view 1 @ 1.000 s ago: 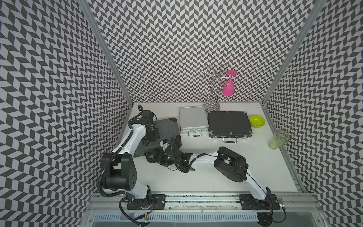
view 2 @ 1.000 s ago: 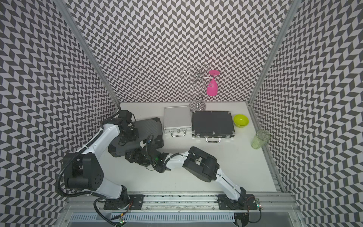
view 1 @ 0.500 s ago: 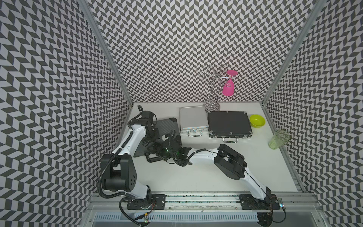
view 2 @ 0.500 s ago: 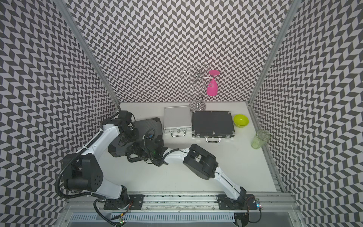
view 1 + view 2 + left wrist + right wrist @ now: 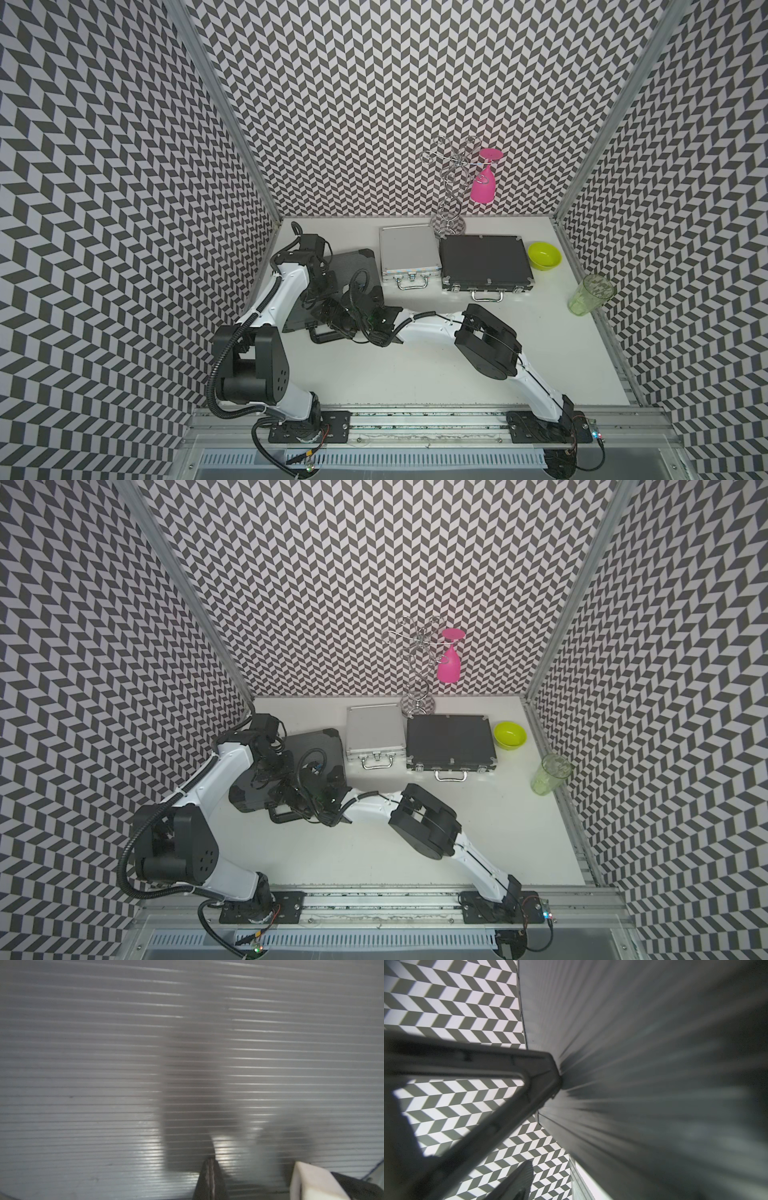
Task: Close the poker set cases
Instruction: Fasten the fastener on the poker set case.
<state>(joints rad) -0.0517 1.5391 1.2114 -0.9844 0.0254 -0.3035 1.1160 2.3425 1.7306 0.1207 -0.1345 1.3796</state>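
The table point(image 5: 415, 374) carries three cases in a row. The black case point(image 5: 484, 262) lies just right of the silver case point(image 5: 409, 251). Both lie flat and shut, handles toward the robot. The dark ribbed case point(image 5: 353, 266) lies just left of the silver case with its lid down or nearly so, and both arms crowd over it.

The left gripper point(image 5: 210, 1169) is clenched on nothing. Its tip rests on the ribbed lid, toward the side away from the silver case. The right gripper point(image 5: 332, 311), jaws spread wide, sits at that case's front edge, just above its handle point(image 5: 326, 336). The wrist view is too blurred to tell whether it touches the edge or a latch.

The step in hand seems to be the last one: seating and fastening the ribbed case. The next move likely calls for steady downward pressure from the left gripper while the right one finds a latch and snaps it, without shoving the case into the silver one.
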